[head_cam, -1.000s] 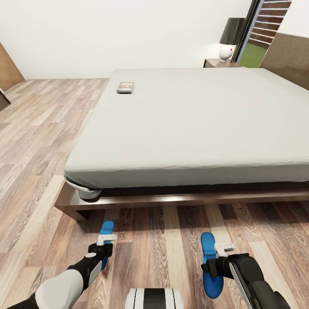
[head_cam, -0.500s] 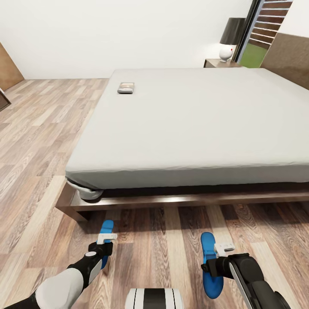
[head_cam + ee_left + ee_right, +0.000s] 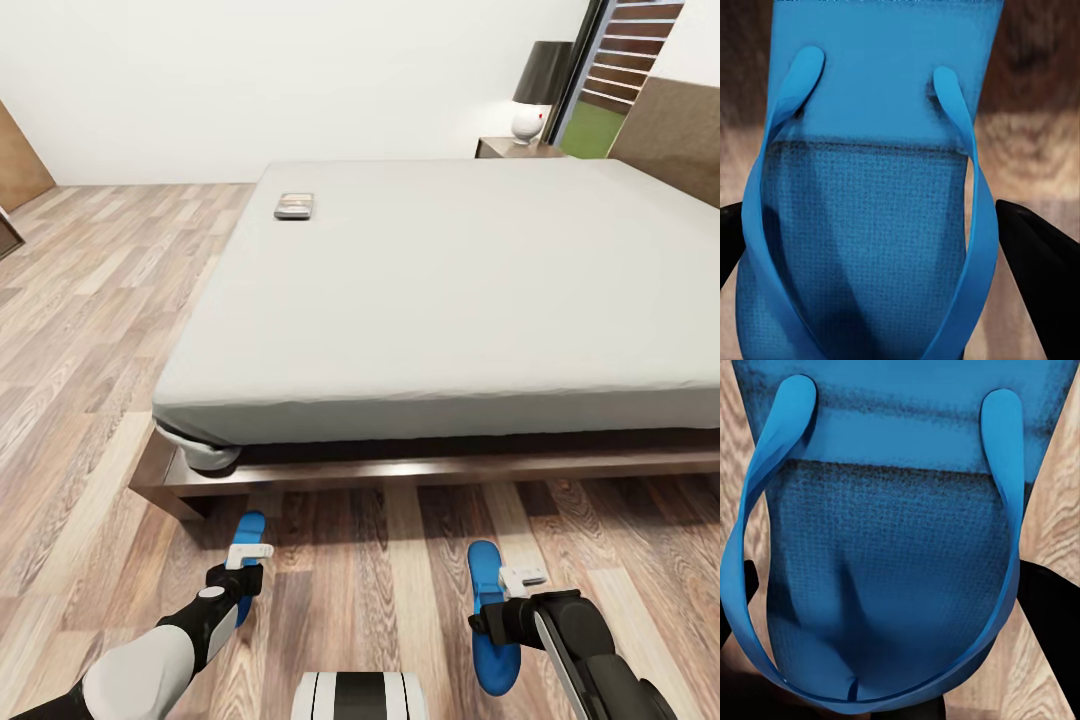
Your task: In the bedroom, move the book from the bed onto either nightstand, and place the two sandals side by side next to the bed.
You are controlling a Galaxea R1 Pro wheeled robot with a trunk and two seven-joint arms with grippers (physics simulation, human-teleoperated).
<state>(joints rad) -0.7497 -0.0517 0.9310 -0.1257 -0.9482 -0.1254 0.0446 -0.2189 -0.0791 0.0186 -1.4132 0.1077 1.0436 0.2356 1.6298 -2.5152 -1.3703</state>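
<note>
Wood-plank floor [image 3: 90, 330] runs wide and bare along the near side of the bed [image 3: 450, 290], under white walls, with a nightstand [image 3: 512, 148] carrying a lamp [image 3: 538, 90] at the far corner by the window.

Each arm has a blue sandal low over the planks just in front of the bed frame. The left sandal [image 3: 246, 560] sits at the left gripper [image 3: 248, 552], the right sandal [image 3: 490, 610] at the right gripper [image 3: 520, 578]. In the wrist views dark fingers [image 3: 1039, 255] flank each sole, so both look to be gripping their sandal across its width, though actual contact is hard to confirm. The two sandals are well apart from each other.

They look light, thin and rubbery; I'd expect the sole to flex and the strap [image 3: 765, 555] to give, so holding across the middle of the sole seems the steadier hold.

The book [image 3: 293, 205] lies flat near the far left edge of the mattress, small and thin; probably best pinched at an edge, near that mattress side.

The low frame edge juts beyond the mattress; open floor lies to the left.
</note>
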